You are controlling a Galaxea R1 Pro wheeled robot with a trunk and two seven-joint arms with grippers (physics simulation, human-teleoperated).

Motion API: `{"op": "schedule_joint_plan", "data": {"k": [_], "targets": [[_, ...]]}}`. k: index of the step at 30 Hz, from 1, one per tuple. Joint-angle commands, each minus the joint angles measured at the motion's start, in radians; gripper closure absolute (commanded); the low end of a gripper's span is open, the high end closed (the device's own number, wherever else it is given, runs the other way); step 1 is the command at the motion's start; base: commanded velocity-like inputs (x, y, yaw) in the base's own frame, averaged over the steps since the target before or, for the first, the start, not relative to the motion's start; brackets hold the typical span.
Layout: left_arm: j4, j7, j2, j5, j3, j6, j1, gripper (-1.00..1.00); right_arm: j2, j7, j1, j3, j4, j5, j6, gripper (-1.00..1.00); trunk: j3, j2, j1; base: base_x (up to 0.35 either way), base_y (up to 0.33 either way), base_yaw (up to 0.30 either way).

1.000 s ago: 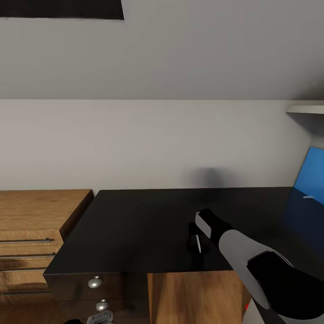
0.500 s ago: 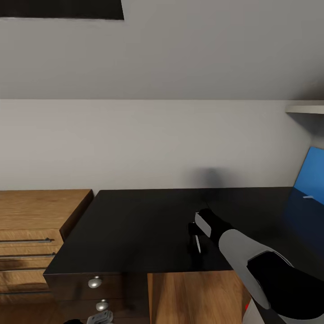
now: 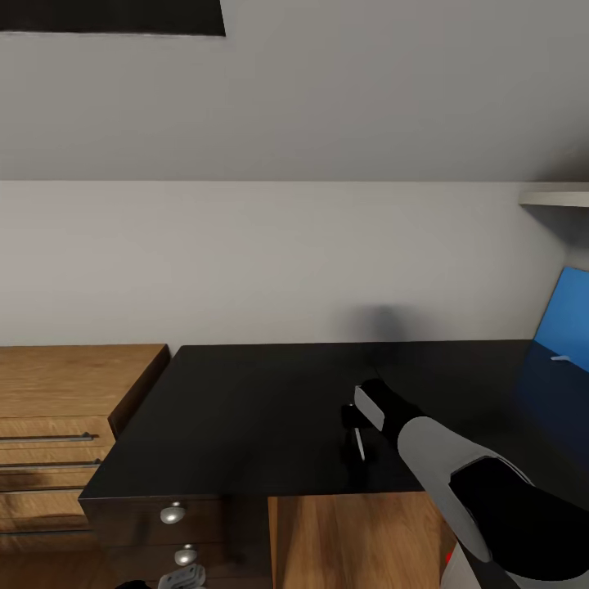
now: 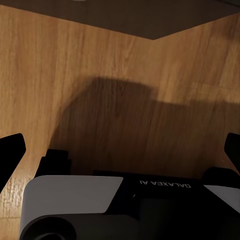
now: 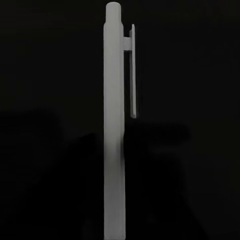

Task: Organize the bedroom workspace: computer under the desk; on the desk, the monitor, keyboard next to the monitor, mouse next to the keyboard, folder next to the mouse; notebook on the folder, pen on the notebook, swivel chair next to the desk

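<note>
One pen [image 3: 358,442] under right end effector [image 3: 353,425]

The right arm [image 3: 458,470] was a smooth rounded limb, its forearm pale grey, with a black shell nearer the trunk and a black wrist ringed by a white collar. The left pincer [image 4: 120,150] had two black fingers [image 4: 11,152] on a black body printed "GALAXEA AI" in white, with pale grey panels and a round grey barrel.
</note>
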Motion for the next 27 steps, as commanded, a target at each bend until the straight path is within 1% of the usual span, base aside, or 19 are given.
{"op": "schedule_joint_plan", "data": {"k": [1,11,27], "targets": [[-0.002,0.009,0.001,0.011,-0.004,0.002,-0.001,-1.00,-0.001,-0.009,0.000,0.011,0.033,0.001,0.010,1.00,-0.001,0.000,0.000,0.000,0.000,0.000],[0.000,0.009,0.001,0.011,-0.005,0.002,-0.001,-1.00,0.000,-0.009,0.000,0.011,0.033,0.001,0.031,1.00,-0.001,0.000,0.000,0.000,0.000,0.000],[0.003,0.009,0.001,0.012,-0.005,0.002,-0.001,-1.00,0.000,-0.009,0.000,0.011,0.033,0.001,0.036,1.00,-0.001,0.000,0.000,0.000,0.000,0.000]]}}
